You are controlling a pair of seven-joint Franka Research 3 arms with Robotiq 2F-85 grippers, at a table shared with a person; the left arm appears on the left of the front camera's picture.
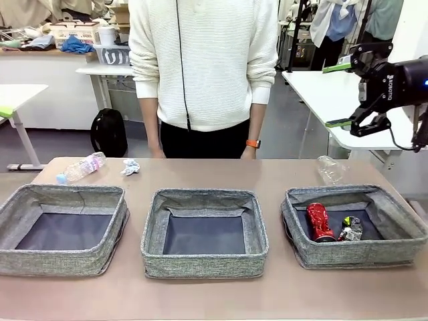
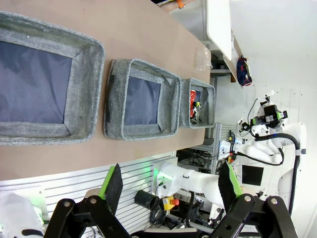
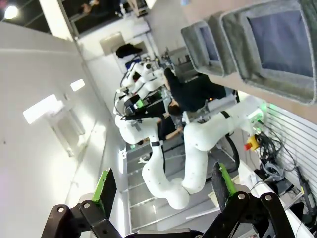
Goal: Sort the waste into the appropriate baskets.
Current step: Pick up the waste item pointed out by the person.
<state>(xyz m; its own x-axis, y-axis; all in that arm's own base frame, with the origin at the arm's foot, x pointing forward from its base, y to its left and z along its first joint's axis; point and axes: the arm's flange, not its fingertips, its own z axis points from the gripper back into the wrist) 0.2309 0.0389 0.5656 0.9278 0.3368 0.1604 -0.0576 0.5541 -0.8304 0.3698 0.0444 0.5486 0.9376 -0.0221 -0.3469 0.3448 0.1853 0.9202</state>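
Observation:
Three grey woven baskets stand in a row: left (image 1: 63, 261), middle (image 1: 204, 264), right (image 1: 358, 254). A red can (image 1: 319, 221) and a silver-black can (image 1: 350, 229) lie in the right basket. Behind the baskets, on the table, are a clear bottle (image 1: 81, 167), a white paper wad (image 1: 130, 166) and a second clear bottle (image 1: 331, 169). My right gripper (image 1: 344, 95) hangs open and empty, high at the right, well above the table. My left gripper (image 2: 171, 183) is open and empty, off the table's near edge, looking along the baskets (image 2: 81, 89).
A person in a white sweater (image 1: 204, 60) stands at the far side, hands down by the table edge. A white side table (image 1: 328, 93) lies behind my right gripper. Bare tabletop (image 1: 200, 297) runs in front of the baskets.

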